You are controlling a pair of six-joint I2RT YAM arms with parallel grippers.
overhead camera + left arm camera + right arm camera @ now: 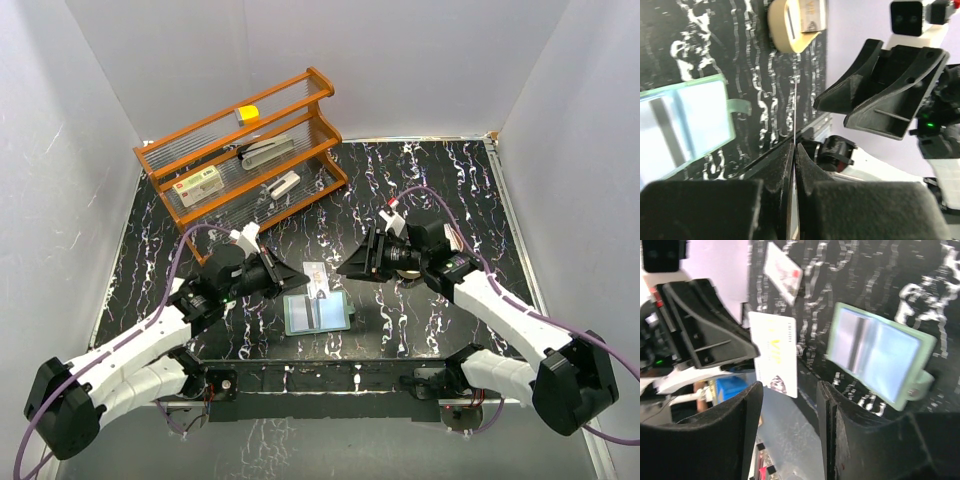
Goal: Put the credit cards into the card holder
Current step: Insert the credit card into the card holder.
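Note:
My left gripper (794,147) is shut on a thin white credit card (795,100), seen edge-on in the left wrist view. From the right wrist the same card (774,352) faces me, white with "VIP" print, sticking out of the left gripper's fingers (705,335). My right gripper (790,395) is open, its jaws apart on either side of the card's lower edge and not touching it. The card holder (317,313) lies open on the table below both grippers, pale blue-grey inside with a green rim (880,357). A second card (782,272) with red print lies flat on the table beyond.
An orange wooden rack (245,150) with a white box and small items stands at the back left. A tan oval tray (790,25) sits on the black marbled table (440,180) behind the right gripper. White walls close in three sides.

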